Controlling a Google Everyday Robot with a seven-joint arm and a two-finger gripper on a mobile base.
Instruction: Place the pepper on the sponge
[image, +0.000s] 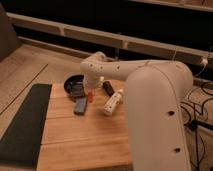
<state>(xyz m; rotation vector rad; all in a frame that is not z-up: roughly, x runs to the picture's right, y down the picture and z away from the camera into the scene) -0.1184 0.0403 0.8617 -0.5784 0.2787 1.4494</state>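
- The gripper (93, 87) hangs at the end of the white arm (150, 95), low over the far half of the wooden table (80, 145); it is shut, but the wrist housing covers it, so whether it has hold of anything thin cannot be told
- The pepper (91, 95) shows as a small orange-red sliver right under the gripper, roughly upright
- The sponge (80, 105) lies flat on the table, just nearer the camera than the gripper and slightly to picture-left of it; the pepper is by its far right corner, and whether the two touch cannot be told
- The white bottle (113, 102) lies tilted on the table just to picture-right of the gripper
- The round black pan (75, 84) sits just to picture-left of the gripper, near the table's far edge
- The large dark mat (25, 125) lies well to picture-left of the gripper, along the table's side
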